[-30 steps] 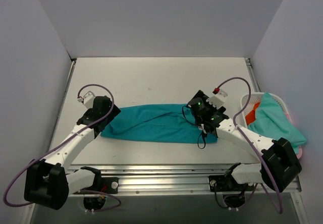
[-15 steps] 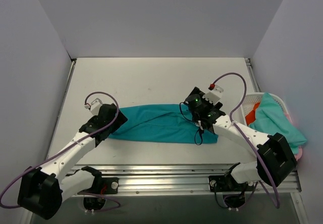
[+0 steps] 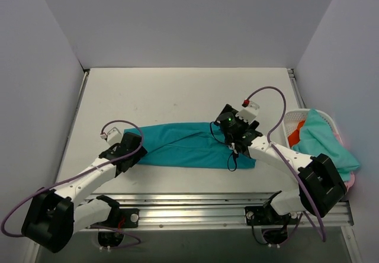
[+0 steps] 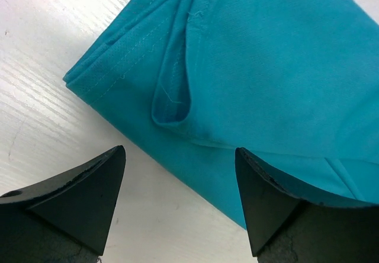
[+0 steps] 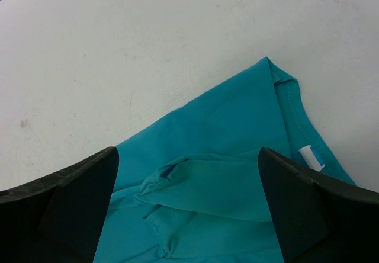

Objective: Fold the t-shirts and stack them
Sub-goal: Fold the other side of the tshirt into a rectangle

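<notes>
- The teal t-shirt is plain deep teal, with stitching in the same colour; a small white label shows at its neckline.
- The table is white with a faint grain.
- The basket is a white lattice.
- It holds a paler aqua t-shirt and an orange-red t-shirt.
- The left arm and right arm are white with black joints and purple cables.
- The left gripper and right gripper have black fingers.

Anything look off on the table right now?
Minor only. The teal shirt lies as a long folded strip, but a sleeve flap sits bunched on top at its left end. At the right, a pale aqua shirt spills over the basket rim.
</notes>
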